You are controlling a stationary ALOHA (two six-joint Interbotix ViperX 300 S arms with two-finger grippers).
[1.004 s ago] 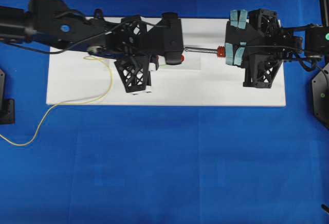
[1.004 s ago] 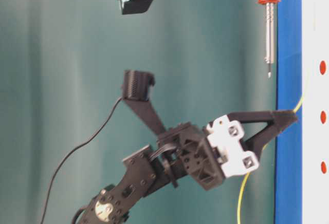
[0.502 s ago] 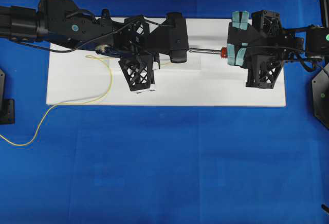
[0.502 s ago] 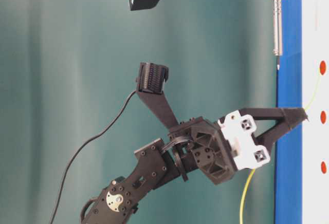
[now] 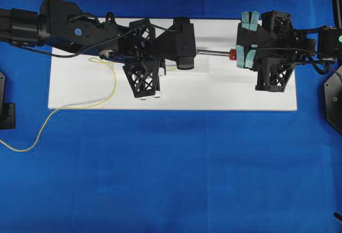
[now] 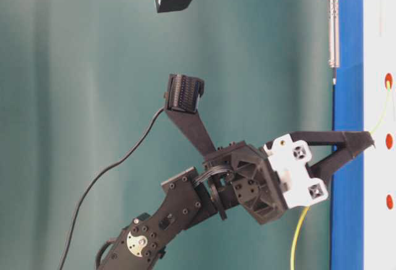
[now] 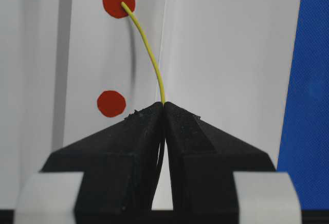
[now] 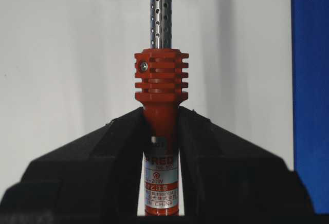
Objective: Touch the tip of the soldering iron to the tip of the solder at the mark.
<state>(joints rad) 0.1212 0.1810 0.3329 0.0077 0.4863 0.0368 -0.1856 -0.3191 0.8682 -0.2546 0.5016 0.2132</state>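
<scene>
Left wrist view gives the clearest look at the solder [image 7: 149, 54]: a thin yellow wire rising in a gentle curve from between the closed jaws of the left gripper [image 7: 164, 106], which pinches it right at the fingertips. The wire's free end lies on the mark [image 7: 119, 0], a small round red dot on a white strip [image 7: 103, 54]. A second red dot [image 7: 111, 103] sits nearer the gripper. At the top edge, just left of the mark, a dark pointed sliver shows, most of it cut off by the frame; it does not touch the wire.

Right wrist view shows the soldering iron [image 8: 160, 111] clamped by its red handle in the closed right gripper [image 8: 161, 112]. Its ribbed red collar stands just beyond the jaws, and the thin silver shaft with small holes runs out of the top of the picture, so the tip is hidden there.

From overhead, the left arm's camera housing covers the mark and both tips above the white board [image 5: 80, 91]. The rest of the wire trails in a loose curve off the board's left side onto the blue cloth [image 5: 171, 179].

At table level, the iron's dark tip [image 6: 335, 80] hangs apart from the dot and the wire's end.
</scene>
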